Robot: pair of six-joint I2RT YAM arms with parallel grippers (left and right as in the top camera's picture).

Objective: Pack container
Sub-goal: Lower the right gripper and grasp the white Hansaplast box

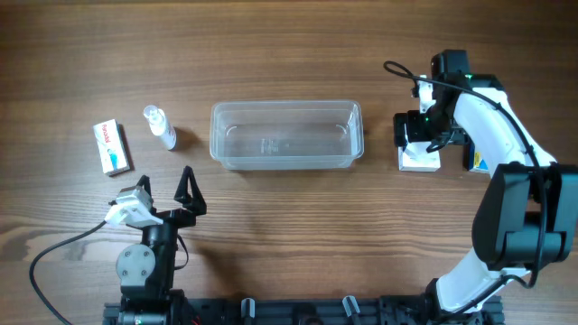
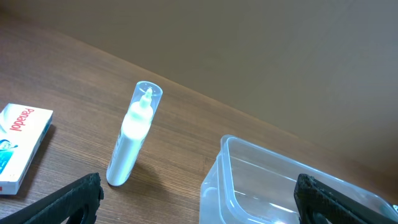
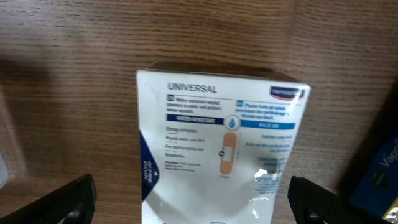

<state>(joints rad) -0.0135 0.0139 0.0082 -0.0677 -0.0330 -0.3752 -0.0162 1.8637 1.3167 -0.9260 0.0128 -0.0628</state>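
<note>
Overhead: container (image 1: 287, 106) sits mid counter (image 1: 289, 54), long side running left-right. Left of it and apart stands a bottle (image 1: 161, 126), with the Panadol box (image 1: 111, 147) further left. Left gripper (image 1: 190, 191) is near-left of the container, touching nothing. Its jaws are wide open. Right gripper (image 1: 420, 143) is over a white box (image 1: 421, 161) just right of the container. A blue box (image 1: 476, 162) lies right beside that.

Left wrist: jaws wide, holding nothing, fingertips (image 2: 78, 199) at both bottom corners. Bottle (image 2: 132, 140) is ahead standing upright, clear cap on top. Panadol box (image 2: 18, 146) at left edge, container (image 2: 214, 171) corner at right.

Right wrist: jaws wide, one fingertip (image 3: 68, 199) on each side of the white box (image 3: 217, 155). The box lies flat, with "UNIVERSAL" and a plaster picture on top. Can't tell if the right tip touches it. Blue box (image 3: 379, 171) at right edge.
</note>
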